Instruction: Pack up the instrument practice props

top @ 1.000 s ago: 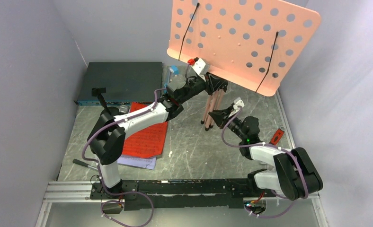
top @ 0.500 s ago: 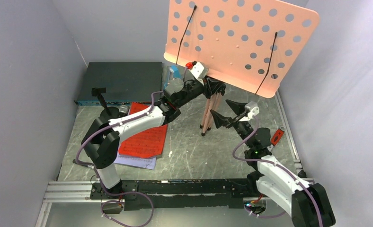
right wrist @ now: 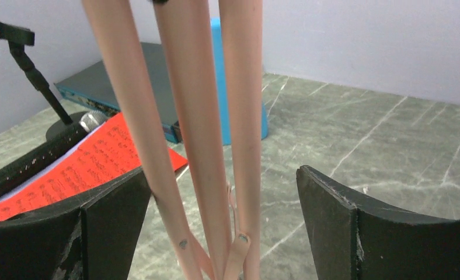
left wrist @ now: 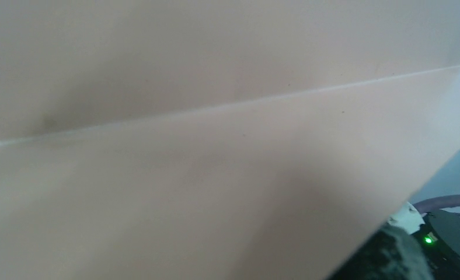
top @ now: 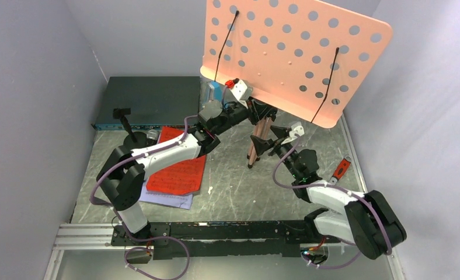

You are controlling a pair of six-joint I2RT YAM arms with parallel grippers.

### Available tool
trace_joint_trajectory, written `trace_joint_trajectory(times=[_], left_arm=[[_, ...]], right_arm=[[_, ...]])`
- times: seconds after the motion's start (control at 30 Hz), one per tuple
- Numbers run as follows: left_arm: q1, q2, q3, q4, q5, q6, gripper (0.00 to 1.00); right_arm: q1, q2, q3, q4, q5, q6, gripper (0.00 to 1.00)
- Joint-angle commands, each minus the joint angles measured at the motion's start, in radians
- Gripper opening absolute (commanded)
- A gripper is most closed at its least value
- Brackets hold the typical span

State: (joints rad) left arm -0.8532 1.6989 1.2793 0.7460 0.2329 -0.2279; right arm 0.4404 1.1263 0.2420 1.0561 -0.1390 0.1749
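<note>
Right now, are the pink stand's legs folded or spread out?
Folded: the pink stand's legs sit bunched side by side inside the open right gripper.

- Pink music stand (top: 298, 58): perforated board is tilting back, high over the table's rear, with two black wire page-holders lying across it. Its three pink legs (right wrist: 198, 134) are sitting folded into one tight bundle, feet low near the table.
- Small blue metronome (top: 214, 90) is standing upright behind the legs.
- Black microphone stand (top: 125, 122) is standing at the left. The microphone (right wrist: 41, 157) is lying down, silver mesh head beside the round base.
- Red sheet (top: 178, 166) is lying flat on the lavender sheet (top: 169, 200), which is peeking out at the near edge.
</note>
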Motion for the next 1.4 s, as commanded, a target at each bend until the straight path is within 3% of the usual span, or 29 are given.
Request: trace_joint_trajectory(times=[0.0,0.43,0.8,1.2,1.37], left_arm=[[-0.009,-0.085,-0.005,0.062,0.05,-0.11,0.03],[-0.008,-0.099,-0.012,0.106,0.084,-0.219,0.03],[-0.008,-0.153,0.002,-0.011,0.055,-0.113,0.03],[-0.01,-0.227,-0.011,-0.1,0.065,-0.084,0.07],[-0.014,-0.243,0.008,-0.181,0.077,-0.092,0.06]], right_arm=[[0.013,0.068,0.062,0.18,0.03,-0.001,0.94],[0.092,0.2,0.134,0.236,0.085,-0.046,0.72],[0.118,0.099,0.129,0.148,0.06,-0.04,0.4],[0.176,0.017,0.123,0.068,0.07,0.003,0.17],[0.222,-0.029,0.107,0.027,0.133,0.101,0.12]])
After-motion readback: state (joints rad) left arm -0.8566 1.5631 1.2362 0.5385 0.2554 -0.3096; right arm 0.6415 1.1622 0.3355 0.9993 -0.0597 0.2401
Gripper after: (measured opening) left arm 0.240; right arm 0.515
